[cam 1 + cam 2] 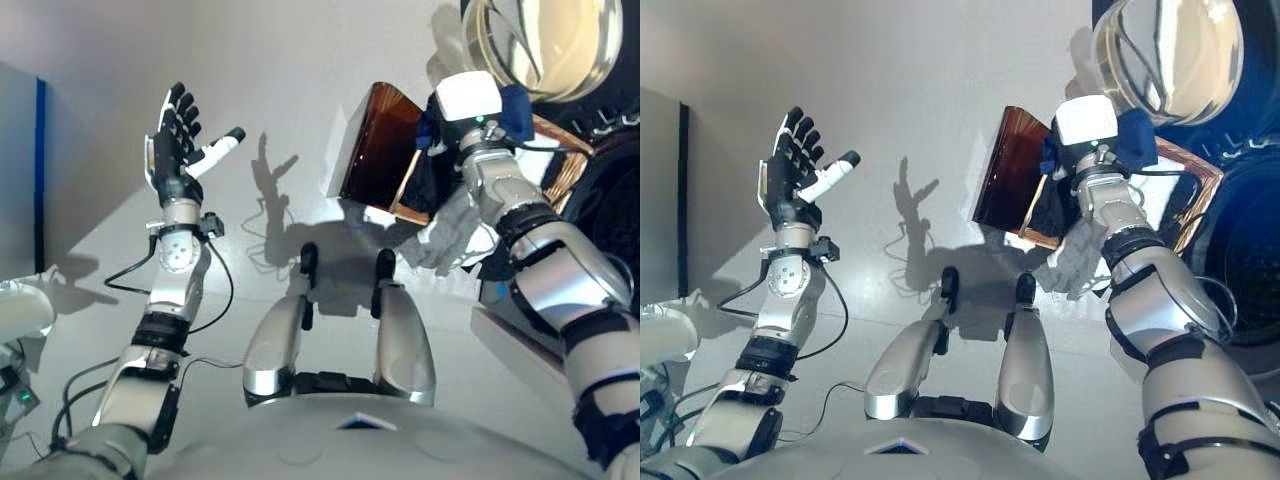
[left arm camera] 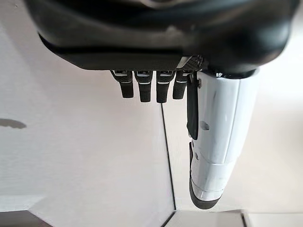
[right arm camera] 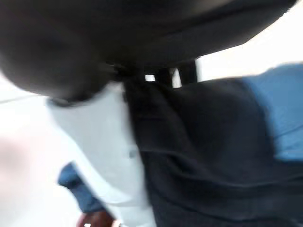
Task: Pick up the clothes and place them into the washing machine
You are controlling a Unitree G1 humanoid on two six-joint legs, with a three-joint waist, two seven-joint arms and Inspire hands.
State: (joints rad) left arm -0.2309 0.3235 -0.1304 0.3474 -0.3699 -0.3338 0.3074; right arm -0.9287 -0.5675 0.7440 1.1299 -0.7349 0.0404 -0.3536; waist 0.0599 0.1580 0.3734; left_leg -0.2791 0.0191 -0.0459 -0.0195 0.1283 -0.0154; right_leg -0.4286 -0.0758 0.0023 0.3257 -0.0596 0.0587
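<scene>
1. Blue and dark cloth (image 3: 227,156) fills the right wrist view, bunched against the right hand (image 1: 1086,125), whose white-covered thumb lies across the fabric; whether the fingers are curled round it cannot be told.
2. In the head views the right hand is raised high, wrapped in blue cloth, just below the round glass door (image 1: 1170,55) of the washing machine (image 1: 1240,250).
3. A brown basket (image 1: 385,150) is tilted and raised off the pale floor (image 1: 290,70) beside the machine, dark clothes showing at its rim.
4. A grey garment (image 1: 450,235) hangs near the right forearm, in front of the basket.
5. The left hand (image 1: 175,135) is lifted over the floor, well apart from the basket, fingers straight and spread, holding nothing.
</scene>
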